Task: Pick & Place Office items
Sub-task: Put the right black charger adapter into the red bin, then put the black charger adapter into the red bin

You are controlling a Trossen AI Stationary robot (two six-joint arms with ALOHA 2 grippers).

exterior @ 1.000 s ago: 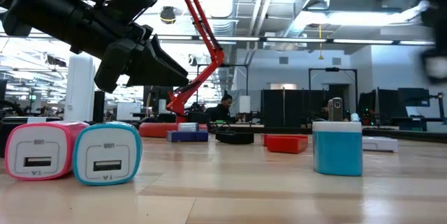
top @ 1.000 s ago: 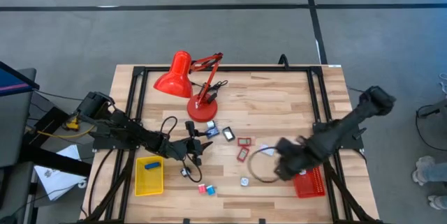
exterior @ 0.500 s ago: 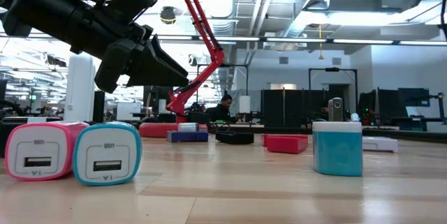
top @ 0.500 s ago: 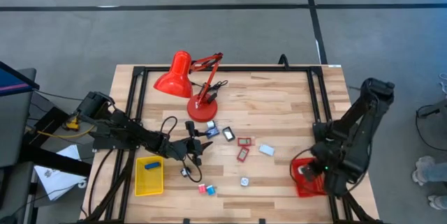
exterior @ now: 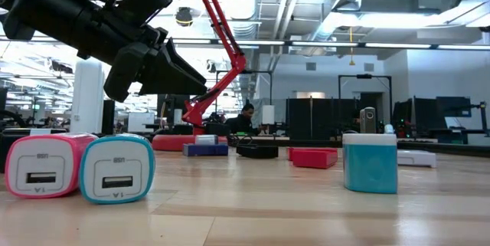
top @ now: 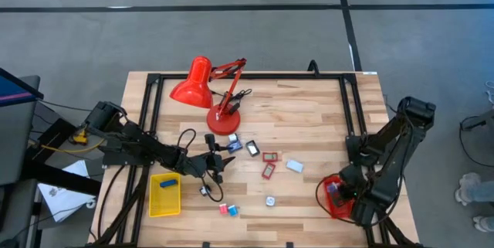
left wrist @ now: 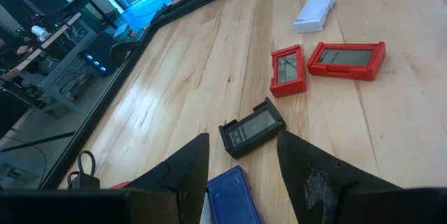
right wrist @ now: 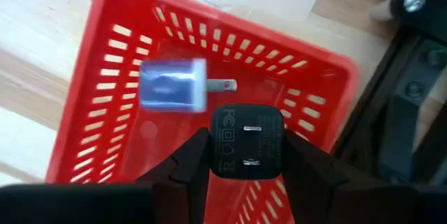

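My right gripper hangs over the red tray at the table's near right and is shut on a small black plug adapter. On the tray's floor lies a blue charger, flat on its side. My left gripper stands open above the table's middle left with nothing between its fingers. In front of it on the wood lie a black display clock, a blue block, two red clocks and a white block. My right gripper pinches the black adapter by its two opposite sides between the two fingers. The fingers come from above, pointing down. The adapter hangs clear above the tray, its face with the two metal prongs turned up toward the wrist.
A red desk lamp stands at the far middle. A yellow tray with a blue piece sits near left. Pink and teal chargers and a teal block stand by the near edge. Black frame rails run along both sides.
My right gripper has swung from the table's middle toward the right and near edge, sinking a little and rolling about its own line. It now stands over the red tray, with the black adapter between its fingers. The items on the table have stayed where they were.
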